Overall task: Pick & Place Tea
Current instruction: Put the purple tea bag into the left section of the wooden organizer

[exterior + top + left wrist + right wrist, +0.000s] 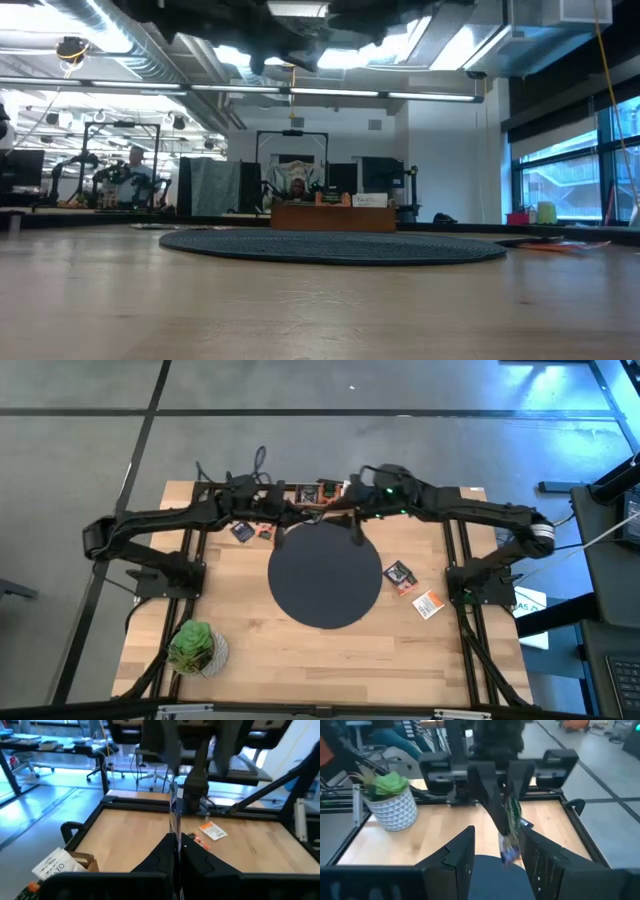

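Wood table (250, 660), black round mat (325, 582) at its centre, potted plant (195, 647) at the near left corner.

- My left pincer (177, 840) is reaching in over the mat's far rim. Its fingers are pressed together on a tea packet (510, 832), gripping it by one edge. The packet is hanging upright in the air, clear of the table. From my left wrist it is showing edge-on, as a thin strip.
- My right pincer (499, 831) is meeting the left one nose to nose over the same spot. Its fingers (465, 845) are standing apart, one on each side of the hanging packet. I cannot tell whether either finger is touching it.
- From the table-top camera, both arms are showing only as dark shapes high above the mat.

Other tea on the table:
- A black packet (398, 573) is lying just off the mat's right rim.
- An orange packet (428, 603) is lying just beyond the black one, towards the right edge.
- Two more packets (252, 531) are lying near the mat's far left, under my left arm.
- A box (315, 491) is sitting at the far edge, behind both pincers. Its contents are too small to tell.
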